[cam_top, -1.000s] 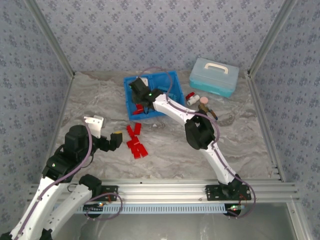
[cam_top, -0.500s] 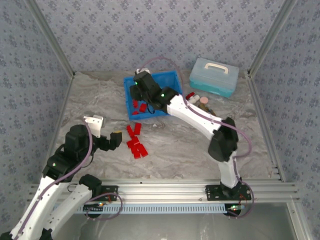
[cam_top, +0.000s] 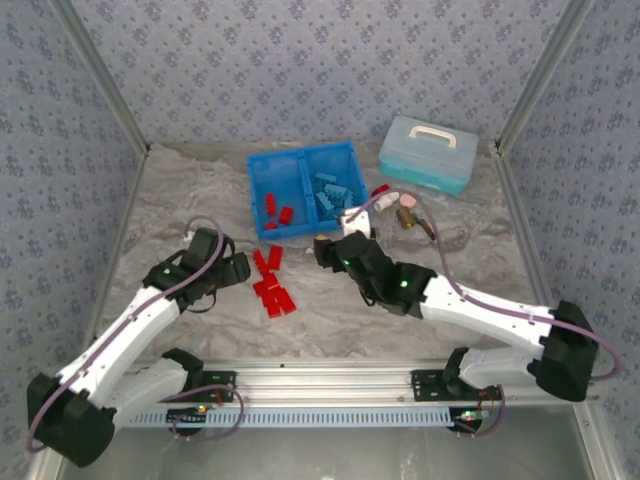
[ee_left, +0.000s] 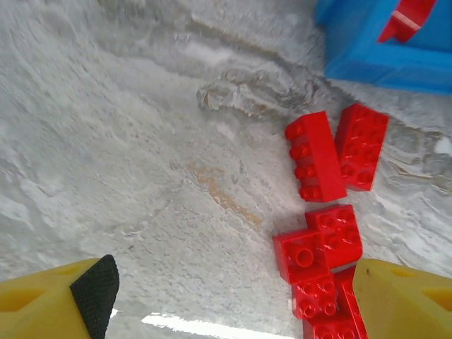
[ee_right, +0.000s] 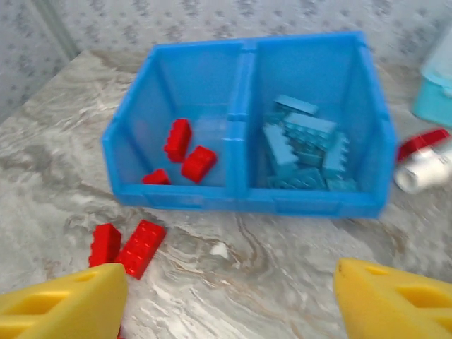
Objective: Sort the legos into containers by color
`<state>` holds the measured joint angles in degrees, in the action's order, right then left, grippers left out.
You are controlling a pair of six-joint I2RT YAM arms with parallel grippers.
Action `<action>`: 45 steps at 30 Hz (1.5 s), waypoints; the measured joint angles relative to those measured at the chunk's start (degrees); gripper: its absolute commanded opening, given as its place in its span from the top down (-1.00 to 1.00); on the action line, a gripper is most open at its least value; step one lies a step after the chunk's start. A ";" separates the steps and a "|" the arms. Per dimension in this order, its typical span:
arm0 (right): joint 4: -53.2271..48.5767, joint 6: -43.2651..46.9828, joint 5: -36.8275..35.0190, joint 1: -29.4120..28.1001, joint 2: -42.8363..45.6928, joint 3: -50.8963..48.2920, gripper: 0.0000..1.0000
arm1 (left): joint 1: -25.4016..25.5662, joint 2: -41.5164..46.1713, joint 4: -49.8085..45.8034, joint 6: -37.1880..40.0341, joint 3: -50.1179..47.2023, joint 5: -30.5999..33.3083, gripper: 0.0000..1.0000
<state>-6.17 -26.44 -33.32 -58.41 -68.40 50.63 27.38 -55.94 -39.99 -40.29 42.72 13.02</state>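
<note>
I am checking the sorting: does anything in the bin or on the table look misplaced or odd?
Nothing is mis-sorted: the blue bin holds red bricks left, light blue bricks right. Only a cluster of loose red bricks lies unsorted on the table before it.

table (cam_top: 470, 250): stone-look marbled grey top, smooth, faint sheen
bin (ee_right: 244, 198): bright blue plastic, smooth, walls slightly translucent
red legos (ee_left: 314, 157): hard plastic, glossy, studded tops
light blue legos (ee_right: 304, 145): plastic, duller sheen
case (cam_top: 428, 155), 1 o'clock from the bin: pale teal plastic, smooth; white handle
left gripper (ee_left: 233, 282): smooth yellow plastic fingers; black pad (ee_left: 99, 286) matt
rails (cam_top: 330, 378), 6 o'clock edge of the table: bare metal, satin
walls (cam_top: 300, 70): patterned covering, matt
</note>
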 measured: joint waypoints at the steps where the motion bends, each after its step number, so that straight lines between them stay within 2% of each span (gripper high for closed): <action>1: -0.61 -0.76 -0.63 0.17 1.68 -1.05 -0.89 | 0.02 -2.16 0.87 -1.44 -0.04 -0.15 -0.68; 3: -1.55 -1.92 -0.98 0.48 5.16 -3.17 -0.99 | 0.15 -6.25 3.13 -3.45 0.00 -0.15 -0.64; 5: -1.99 -2.21 0.15 0.94 8.57 -5.40 -1.00 | 0.87 -10.84 4.52 -4.94 0.61 -0.13 -0.61; 13: -2.05 1.07 10.25 2.47 15.15 -9.14 -1.00 | 4.33 -25.92 9.46 -7.19 6.95 0.20 -0.50; 18: -3.78 1.88 12.35 2.58 16.28 -9.14 -1.00 | 5.16 -33.14 10.75 -7.65 10.93 2.69 -0.14; 24: -5.86 1.84 12.37 2.69 17.90 -9.14 -1.00 | 5.18 -37.53 11.37 -7.65 12.33 5.05 0.08; 28: -6.12 1.81 12.35 2.86 17.99 -9.16 -1.00 | 5.18 -38.84 11.69 -7.67 12.33 5.03 0.25; 35: -6.12 1.64 12.35 3.43 17.99 -9.16 -1.00 | 5.16 -38.66 12.33 -8.24 12.22 5.49 0.67; 40: -6.10 1.40 12.37 3.69 17.88 -9.16 -1.00 | 5.29 -34.53 9.60 -8.37 12.20 5.51 0.73; 45: -6.12 1.18 12.63 3.69 17.84 -9.14 -1.00 | 7.13 -23.54 4.24 -5.70 17.20 7.87 0.73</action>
<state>-12.29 -25.26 -20.69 -54.72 -50.57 41.50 34.50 -79.48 -35.75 -46.00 59.92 20.88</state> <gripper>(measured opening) 0.999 0.193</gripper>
